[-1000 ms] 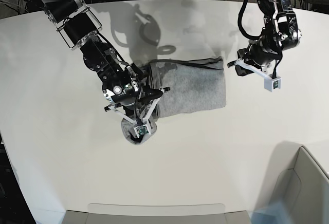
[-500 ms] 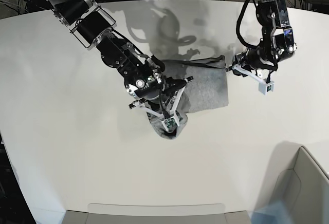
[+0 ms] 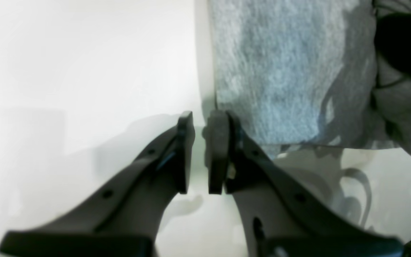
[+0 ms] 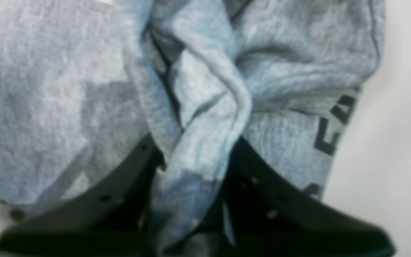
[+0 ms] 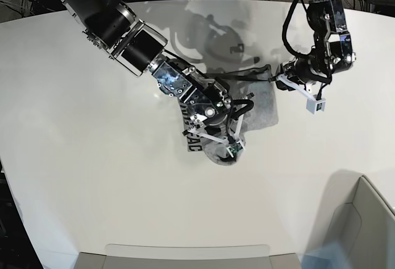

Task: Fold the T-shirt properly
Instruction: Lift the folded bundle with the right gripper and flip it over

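Note:
The heather-grey T-shirt [image 5: 262, 108] lies partly folded mid-table, with black lettering [image 5: 192, 140] showing at its left edge. My right gripper [image 5: 223, 153] is over the shirt's front part and is shut on a bunched fold of it. The right wrist view shows the cloth [image 4: 30, 107] pinched between the fingers [image 4: 120, 185] and lettering [image 4: 330, 132] to the right. My left gripper [image 5: 278, 79] sits at the shirt's far right corner. In the left wrist view it [image 3: 201, 125] is nearly shut with nothing between the pads, hovering by the shirt's edge [image 3: 273, 71].
The white table [image 5: 92, 176] extends widely to the left and front. A grey bin [image 5: 364, 219] stands at the front right corner. A flat tray edge [image 5: 185, 253] lies along the front. Cables hang behind the table's back edge.
My right gripper has carried the bunched cloth to the right across the shirt, turning the lettered side up at the left. My left gripper has edged closer to the shirt's corner.

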Action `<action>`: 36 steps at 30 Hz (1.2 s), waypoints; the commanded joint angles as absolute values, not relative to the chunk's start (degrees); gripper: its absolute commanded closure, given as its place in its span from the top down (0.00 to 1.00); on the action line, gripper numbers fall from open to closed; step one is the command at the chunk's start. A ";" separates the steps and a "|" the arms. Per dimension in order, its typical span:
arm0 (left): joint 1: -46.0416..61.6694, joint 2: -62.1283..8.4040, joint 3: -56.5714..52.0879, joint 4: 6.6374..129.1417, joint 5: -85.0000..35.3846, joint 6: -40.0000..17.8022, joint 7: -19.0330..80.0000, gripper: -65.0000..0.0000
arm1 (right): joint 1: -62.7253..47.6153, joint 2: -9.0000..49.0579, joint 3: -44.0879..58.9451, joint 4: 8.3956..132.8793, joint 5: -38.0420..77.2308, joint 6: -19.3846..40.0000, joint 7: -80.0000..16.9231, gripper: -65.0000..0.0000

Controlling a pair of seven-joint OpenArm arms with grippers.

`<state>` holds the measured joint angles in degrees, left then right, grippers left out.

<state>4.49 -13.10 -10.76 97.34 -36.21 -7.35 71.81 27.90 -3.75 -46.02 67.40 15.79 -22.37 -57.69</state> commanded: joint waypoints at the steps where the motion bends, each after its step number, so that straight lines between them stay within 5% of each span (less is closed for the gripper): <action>1: 4.26 -13.76 -11.21 98.42 -36.70 -7.60 71.52 0.12 | 29.41 -4.44 -45.85 68.62 16.04 -22.99 -56.92 0.24; 5: 6.29 -15.34 -13.23 98.86 -36.97 -7.60 71.52 0.12 | 29.23 -5.58 -45.93 70.11 16.04 -22.81 -57.27 0.42; 11: 7.34 -15.52 -20.97 99.03 -36.97 -7.60 74.07 0.12 | 29.05 -6.99 -45.93 71.96 16.40 -21.85 -57.27 0.43; 15: 7.16 -15.52 -24.84 99.03 -36.97 -7.60 76.88 0.12 | 28.97 -8.31 -49.89 71.96 16.40 -14.73 -57.27 0.43; 26: 7.08 -15.52 -25.01 98.95 -36.70 -7.60 76.79 0.12 | 26.77 -6.37 -52.70 86.29 16.04 -14.81 -56.75 0.42; 29: 6.90 -15.43 -24.75 99.03 -36.88 -7.60 76.70 0.12 | 26.15 -4.35 -45.58 90.95 16.04 -14.81 -57.19 0.32; 34: 3.65 -15.34 -21.93 99.12 -37.05 -8.04 75.03 0.07 | 24.92 -0.13 -32.31 91.74 16.13 -14.29 -57.27 0.01; 36: 2.95 -15.43 -18.42 100.79 -37.05 -10.51 74.24 0.00 | 24.57 2.68 -28.26 91.38 16.40 -13.23 -57.71 0.00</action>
<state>3.22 -15.07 -18.41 99.50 -36.01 -10.48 74.28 23.09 2.72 -28.69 90.59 16.78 -13.08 -58.76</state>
